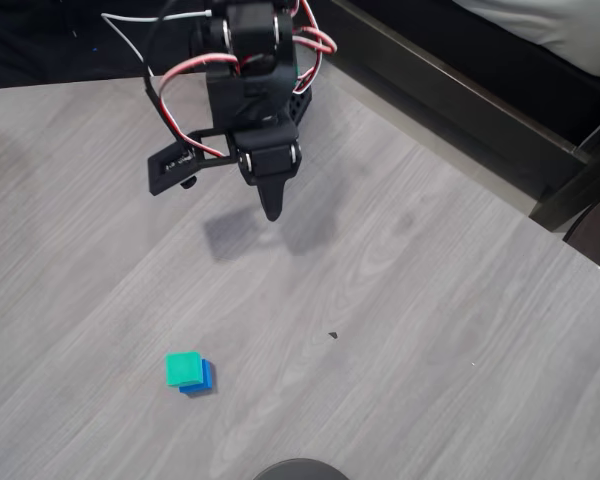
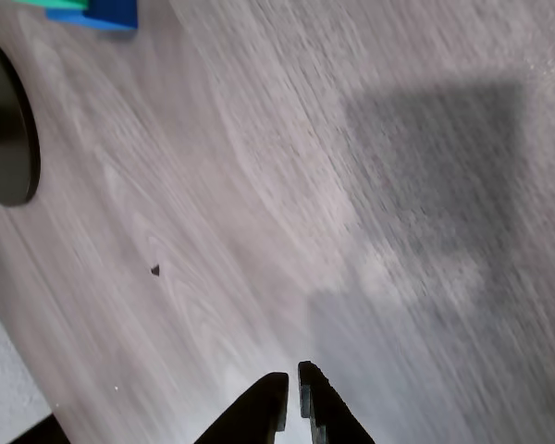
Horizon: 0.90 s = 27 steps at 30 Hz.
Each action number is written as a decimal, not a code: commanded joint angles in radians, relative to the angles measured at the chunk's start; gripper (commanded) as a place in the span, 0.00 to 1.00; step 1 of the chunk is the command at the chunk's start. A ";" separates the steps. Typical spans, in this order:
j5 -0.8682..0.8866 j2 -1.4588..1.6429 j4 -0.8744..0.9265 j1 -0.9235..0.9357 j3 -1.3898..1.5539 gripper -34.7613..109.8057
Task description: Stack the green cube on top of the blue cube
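The green cube [image 1: 183, 368] rests on top of the blue cube [image 1: 201, 380] near the front of the table in the overhead view, shifted a little to the left so a strip of blue shows at the right and bottom. In the wrist view the blue cube [image 2: 109, 16] and a sliver of the green cube [image 2: 57, 4] sit at the top left edge. My black gripper [image 1: 272, 207] hangs above the table far behind the stack, raised and apart from it. Its fingers [image 2: 292, 400] stand together with nothing between them.
The table is grey wood grain [image 1: 410, 330]. A small dark speck [image 1: 333, 335] lies right of the cubes. A round black base [image 1: 300, 469] sits at the front edge, seen also as a black disc [image 2: 5, 125] in the wrist view. A dark frame [image 1: 450, 90] borders the back right.
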 commanded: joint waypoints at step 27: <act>0.006 0.328 0.041 0.009 0.330 0.24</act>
